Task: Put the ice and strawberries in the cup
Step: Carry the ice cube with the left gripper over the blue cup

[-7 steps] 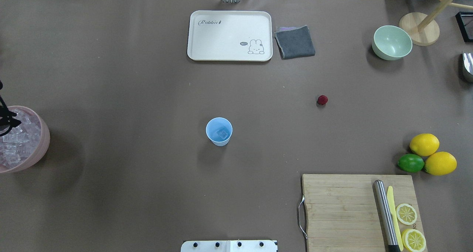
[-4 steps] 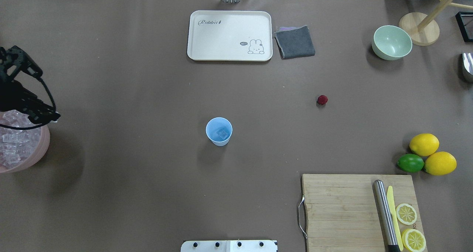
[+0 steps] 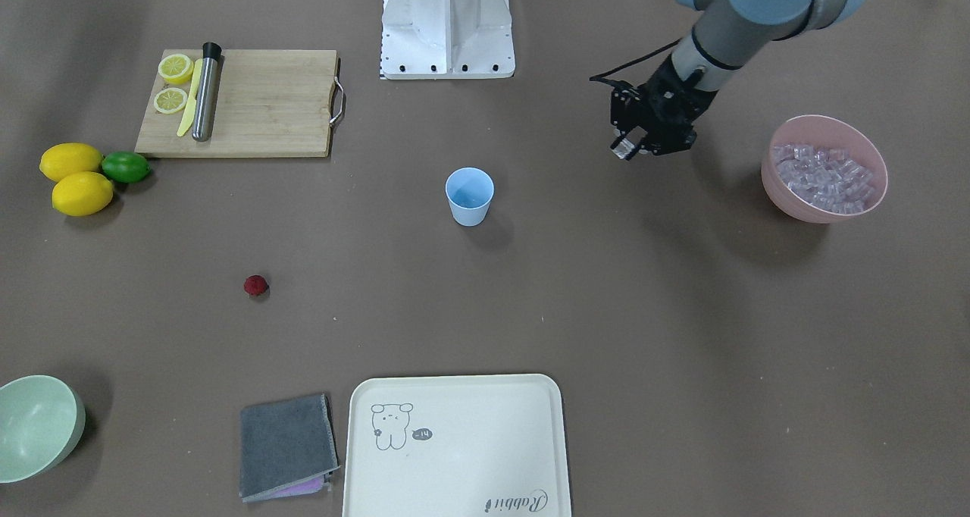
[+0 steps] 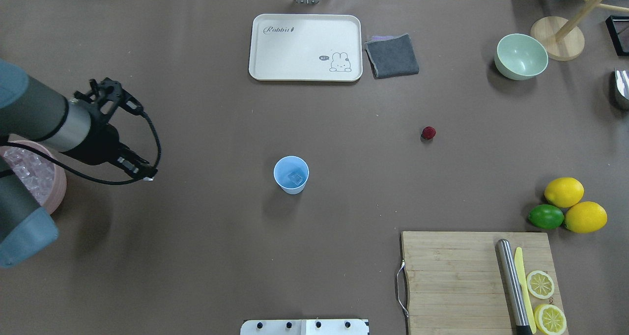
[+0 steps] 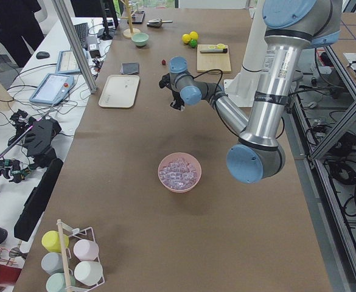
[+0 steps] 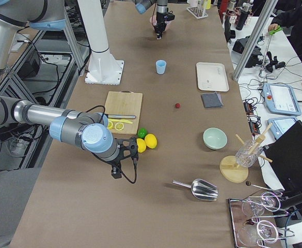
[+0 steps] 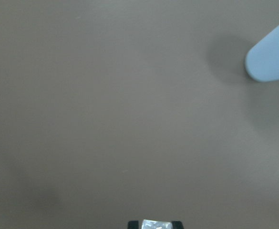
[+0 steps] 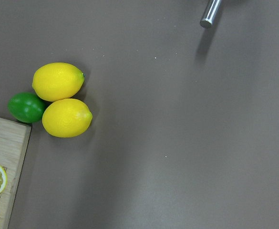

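Item 1, landmark: small light-blue tapered plastic cup [image 4: 291, 174], upright on the brown table [image 4: 196, 256]. You see one clear glassy ice cube [image 4: 295, 179] lying at its bottom.

Item 2: left gripper [image 4: 146, 177], hanging above the table to the robot's left of the cup, well apart from it. Jaws clenched on a second clear cube [image 7: 156, 223].

Item 3: round pink bowl [image 3: 788, 198], farther from the cup on that same side, heaped with loose ice [image 3: 824, 177].

Item 4: small dark-red strawberry [image 4: 428, 132], on the table to the robot's right of the cup and farther from the robot's base, well apart, untouched.

Item 5: right gripper [image 6: 116, 173], far to the cup's right beside two yellow lemons [image 6: 151, 140]. You cannot tell how its jaws stand.
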{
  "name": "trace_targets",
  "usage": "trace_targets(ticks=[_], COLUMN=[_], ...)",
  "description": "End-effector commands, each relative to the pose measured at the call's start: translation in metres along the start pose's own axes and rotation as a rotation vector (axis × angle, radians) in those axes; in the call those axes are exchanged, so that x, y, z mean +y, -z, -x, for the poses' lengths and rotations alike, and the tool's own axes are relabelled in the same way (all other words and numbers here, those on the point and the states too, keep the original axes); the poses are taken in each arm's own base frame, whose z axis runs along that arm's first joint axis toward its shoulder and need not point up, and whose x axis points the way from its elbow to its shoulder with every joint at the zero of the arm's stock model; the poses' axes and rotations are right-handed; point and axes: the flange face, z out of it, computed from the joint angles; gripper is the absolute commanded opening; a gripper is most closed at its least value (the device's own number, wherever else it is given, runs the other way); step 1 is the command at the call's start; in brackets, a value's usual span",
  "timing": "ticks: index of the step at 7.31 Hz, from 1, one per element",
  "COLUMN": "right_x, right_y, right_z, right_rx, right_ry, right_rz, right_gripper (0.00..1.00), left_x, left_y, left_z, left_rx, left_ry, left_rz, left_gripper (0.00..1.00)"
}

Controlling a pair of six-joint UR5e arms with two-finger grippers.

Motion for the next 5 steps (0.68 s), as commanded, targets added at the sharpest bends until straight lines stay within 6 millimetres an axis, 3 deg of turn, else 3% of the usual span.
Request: trace_targets(ticks=[1,2,3,5], right_x=[0.004,0.004,0.004,0.004], right_y=[0.000,0.000,0.001,0.001], right_z=[-0.001,-0.001,-0.001,-0.002], right_rx=[0.000,0.000,-0.001,0.001], right_ry=[-0.009,-0.009,-0.009,-0.011], right_rz=[-0.003,-0.003,-0.006,-0.007], right_gripper=[1.00,1.00,1.00,1.00], left_x=[-0.030,-0.043,-0.051,-0.089], left_y=[-0.022,-0.023,-0.024,-0.040], left_z=[-0.096,-0.116,-0.124,-0.134], left_rx=[0.009,0.001,-0.003,-0.053], left_ry=[0.065,0.087,0.087,0.078], left_rz=[-0.001,-0.001,0.001,-0.029], left_gripper=[0.00,0.00,0.00,0.00])
